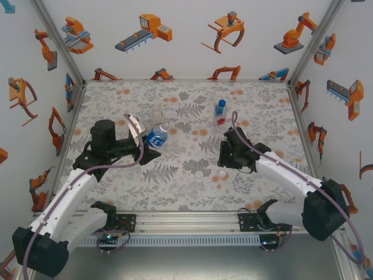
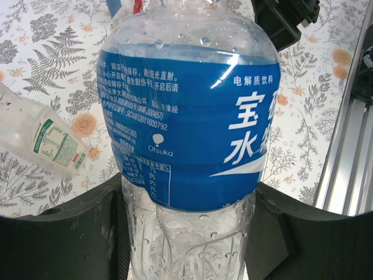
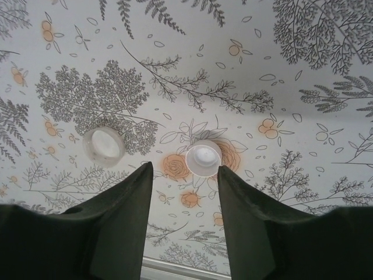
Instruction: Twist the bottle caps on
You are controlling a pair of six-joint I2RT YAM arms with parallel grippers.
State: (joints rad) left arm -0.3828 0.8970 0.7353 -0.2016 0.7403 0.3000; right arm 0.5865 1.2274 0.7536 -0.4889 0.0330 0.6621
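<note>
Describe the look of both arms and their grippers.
Both the left arm and right arm have white links, black joint housings and a greyish-purple cable running along them. The left gripper and right gripper have dark, matt fingers.

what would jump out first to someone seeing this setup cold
The blue-labelled water bottle stands out, clamped in the left end effector left of the table's middle. Next come a white cap and a second white cap on the fern-print table, the right end effector open just beside them.
</note>
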